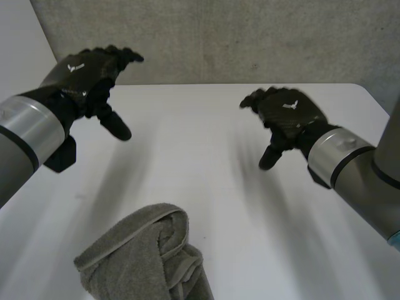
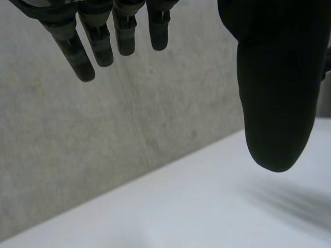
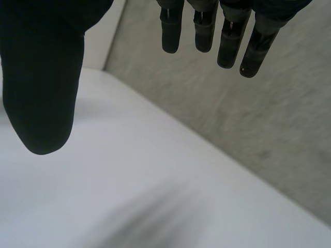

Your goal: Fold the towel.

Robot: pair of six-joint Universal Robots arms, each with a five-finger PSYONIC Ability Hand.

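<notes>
**Left hand** (image 1: pixel 87 78): raised at 10 o'clock over the table (image 1: pixel 206 125). Fingers straight, thumb spread, nothing held.

**Towel** (image 1: pixel 140 256): grey, bunched in a rumpled heap at 7 o'clock on the table, by the near edge. Well apart from both hands and untouched.

**Right hand** (image 1: pixel 287 115): raised at 2 o'clock. Fingers relaxed, thumb pointing down, empty.

**Step in hand (judged):** reaching for the towel; no fold made yet. To do it well, lower both hands toward 7 o'clock. Find two corners along one hem, pinch each, and draw them apart so the cloth lies flat. Folding the heap as it lies would likely trap creases.

**Containers:** none to list.
</notes>
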